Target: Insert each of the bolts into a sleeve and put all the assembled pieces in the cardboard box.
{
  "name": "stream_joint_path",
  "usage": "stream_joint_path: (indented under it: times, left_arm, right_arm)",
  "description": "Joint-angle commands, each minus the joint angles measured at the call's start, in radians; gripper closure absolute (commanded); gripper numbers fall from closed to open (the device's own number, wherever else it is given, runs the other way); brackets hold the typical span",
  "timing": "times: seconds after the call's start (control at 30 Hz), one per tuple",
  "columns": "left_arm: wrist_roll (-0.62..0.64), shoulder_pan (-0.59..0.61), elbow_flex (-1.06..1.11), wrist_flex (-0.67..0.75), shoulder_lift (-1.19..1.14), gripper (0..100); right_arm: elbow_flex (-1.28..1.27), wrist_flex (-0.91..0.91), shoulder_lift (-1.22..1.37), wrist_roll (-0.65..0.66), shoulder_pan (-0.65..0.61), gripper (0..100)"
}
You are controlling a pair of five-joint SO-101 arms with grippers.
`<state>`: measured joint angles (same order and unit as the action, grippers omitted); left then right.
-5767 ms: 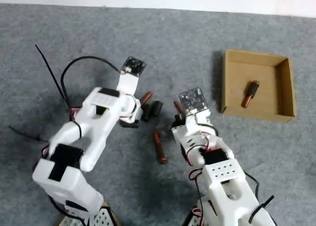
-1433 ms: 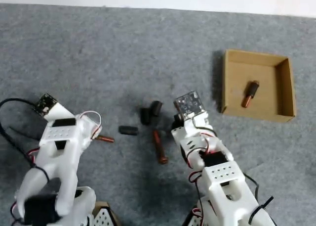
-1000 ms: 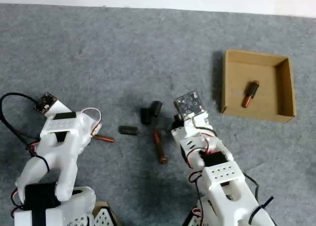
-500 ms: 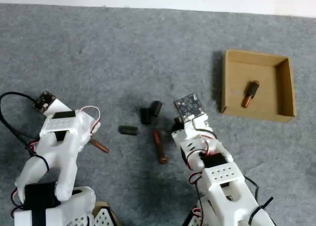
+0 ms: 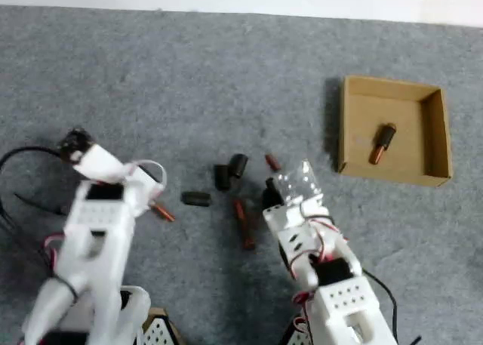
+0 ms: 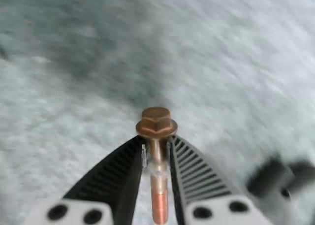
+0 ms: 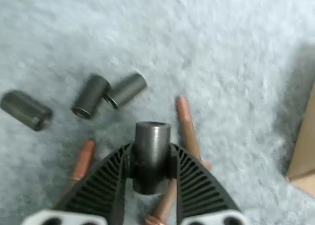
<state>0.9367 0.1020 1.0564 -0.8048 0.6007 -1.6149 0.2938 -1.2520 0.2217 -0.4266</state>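
Left end effector [image 6: 156,153] pinches bolt [image 6: 156,125] by its shank | right end effector [image 7: 151,163] pinches sleeve [image 7: 151,144] mid-body | both apart from cardboard box [image 5: 342,126], sleeve nearer | likely rigid, light, slippery: hold squarely.

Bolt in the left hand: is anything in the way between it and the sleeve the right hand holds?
Yes. On the carpet between the bolt in the left hand and the held sleeve in the right hand lie three loose sleeves and a loose bolt. They lie flat, so a lifted bolt could probably pass over.
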Motion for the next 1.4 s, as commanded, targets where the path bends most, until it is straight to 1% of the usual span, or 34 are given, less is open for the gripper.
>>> stream_joint_path:
  times: [0.0,0.07,0.13,0.27,0.4,0.63,0.7,0.93,1.07,1.2,1.37]
  left_arm:
    - [-0.014,-0.12,0.116,0.101,0.269,100]
    - [-0.015,-0.13,0.177,0.149,0.381,100]
    - [-0.015,-0.137,0.232,0.198,0.496,100]
    - [-0.017,-0.194,0.337,0.273,0.716,100]
    - [-0.017,-0.262,0.392,0.281,0.915,100]
    - [-0.017,-0.355,0.467,0.279,1.199,100]
    - [-0.017,-0.387,0.486,0.279,1.239,100]
    - [-0.017,-0.463,0.538,0.285,1.222,100]
    - [-0.017,-0.453,0.516,0.313,1.222,100]
    - [-0.011,-0.406,0.521,0.364,1.222,100]
    - [-0.009,-0.409,0.521,0.37,1.222,100]
  right_arm:
    - [-0.064,0.005,-0.196,0.011,-0.045,99.4]
    - [-0.104,0.045,-0.28,0.012,-0.077,99.4]
    - [-0.122,0.134,-0.358,0.012,-0.107,99.4]
    - [-0.125,0.263,-0.495,0.021,-0.151,99.4]
    - [-0.131,0.341,-0.588,0.1,-0.196,99.4]
    - [-0.131,0.355,-0.581,0.103,-0.225,99.4]
    - [-0.131,0.357,-0.581,0.103,-0.225,99.4]
    - [-0.131,0.357,-0.581,0.103,-0.225,99.4]
    - [-0.131,0.358,-0.581,0.107,-0.225,99.4]
    - [-0.131,0.36,-0.576,0.146,-0.24,99.4]
    - [-0.131,0.375,-0.576,0.146,-0.252,99.4]
